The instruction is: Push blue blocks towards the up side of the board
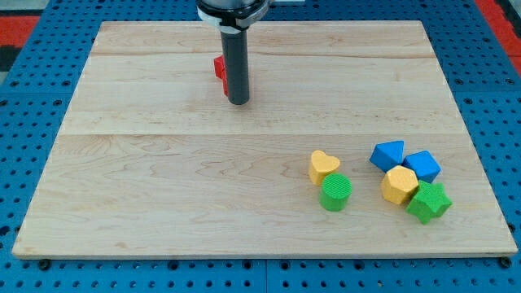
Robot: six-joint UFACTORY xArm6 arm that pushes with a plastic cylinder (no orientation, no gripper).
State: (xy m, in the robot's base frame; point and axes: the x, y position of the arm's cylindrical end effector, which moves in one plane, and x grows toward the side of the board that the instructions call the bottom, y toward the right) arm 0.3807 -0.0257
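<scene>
With no pincer showing, my tip (238,102) rests in the frame's upper middle, touching a red block (220,72), while two blue blocks (388,154) (422,165) sit side by side at right on the bench (163,179), their pairing's long axis running left-right.

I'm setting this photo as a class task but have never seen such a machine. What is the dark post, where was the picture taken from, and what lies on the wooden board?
The dark post is a robot arm's pushing rod; it holds nothing and only slides blocks along. Its tip rests near the view's top, right beside a red block partly hidden behind it. One camera looks down at the pale wooden board. Towards the view's bottom right lie a yellow heart-shaped block, a green round block, two blue blocks, a yellow angular block and a green star-shaped block. The tip is far from the blue ones.
</scene>
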